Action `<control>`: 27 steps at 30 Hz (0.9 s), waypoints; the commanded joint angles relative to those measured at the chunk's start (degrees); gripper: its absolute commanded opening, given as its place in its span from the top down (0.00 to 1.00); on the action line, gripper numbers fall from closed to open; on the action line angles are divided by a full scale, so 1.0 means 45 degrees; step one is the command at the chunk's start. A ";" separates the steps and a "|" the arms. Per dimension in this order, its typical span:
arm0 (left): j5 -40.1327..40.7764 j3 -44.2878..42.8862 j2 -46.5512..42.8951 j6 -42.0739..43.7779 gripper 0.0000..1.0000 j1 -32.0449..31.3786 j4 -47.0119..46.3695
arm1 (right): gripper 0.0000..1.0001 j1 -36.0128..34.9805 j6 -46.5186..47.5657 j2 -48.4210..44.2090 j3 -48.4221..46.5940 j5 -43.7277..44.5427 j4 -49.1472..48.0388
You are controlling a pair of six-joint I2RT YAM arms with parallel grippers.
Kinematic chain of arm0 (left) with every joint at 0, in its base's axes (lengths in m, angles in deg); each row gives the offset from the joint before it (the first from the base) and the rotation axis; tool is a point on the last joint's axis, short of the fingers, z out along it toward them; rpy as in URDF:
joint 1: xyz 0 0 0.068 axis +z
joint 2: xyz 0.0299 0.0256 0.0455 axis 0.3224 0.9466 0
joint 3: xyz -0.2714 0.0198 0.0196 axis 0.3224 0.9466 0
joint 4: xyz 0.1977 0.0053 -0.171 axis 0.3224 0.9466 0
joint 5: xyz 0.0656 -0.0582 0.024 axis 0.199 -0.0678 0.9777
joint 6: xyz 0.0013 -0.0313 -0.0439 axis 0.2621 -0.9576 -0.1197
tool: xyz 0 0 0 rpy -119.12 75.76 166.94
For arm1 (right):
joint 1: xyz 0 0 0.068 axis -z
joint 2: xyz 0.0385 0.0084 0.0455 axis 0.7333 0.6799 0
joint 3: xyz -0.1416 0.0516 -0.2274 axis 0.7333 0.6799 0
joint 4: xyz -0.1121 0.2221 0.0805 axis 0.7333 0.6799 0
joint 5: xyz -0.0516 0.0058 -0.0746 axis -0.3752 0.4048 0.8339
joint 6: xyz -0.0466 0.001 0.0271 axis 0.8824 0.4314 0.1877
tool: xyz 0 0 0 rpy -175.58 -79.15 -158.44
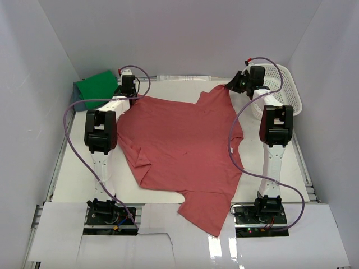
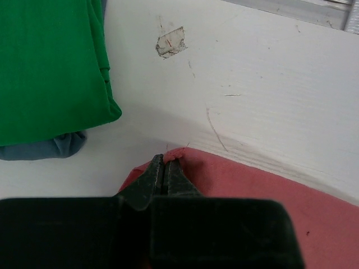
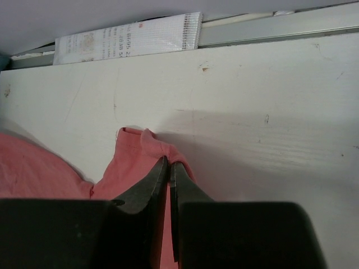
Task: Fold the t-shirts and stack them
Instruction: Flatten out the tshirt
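At the far-left corner of the tabletop [image 1: 78,168], the folded green t-shirt [image 2: 50,67] lies on the blue-grey t-shirt [image 2: 45,148]. Just right of them, the left gripper [image 2: 164,162] pinches one far corner of the brick-red t-shirt [image 1: 179,145]. The right gripper [image 3: 168,163], beside the white lattice basket [image 1: 286,84], is clamped on the other. From both claws the shirt spreads toward the near edge, long axis left-to-right. Neither arm is nearer, so the fold likely needs both drawing back together.
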 commanded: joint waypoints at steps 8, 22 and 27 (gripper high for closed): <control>-0.0218 -0.0781 -0.0085 0.0125 1.00 0.0067 0.0428 | 0.92 0.0036 0.0011 -0.0035 -0.0757 -0.0387 -0.0074; -0.0120 -0.0216 -0.0631 -0.0226 1.00 0.0087 0.0820 | 0.92 0.0036 0.0030 -0.2729 0.1895 -0.1227 -0.0776; -0.0003 -0.0078 -0.0748 -0.0226 1.00 0.0086 0.0937 | 0.92 0.0036 0.0206 -0.3590 0.3089 -0.1345 -0.1206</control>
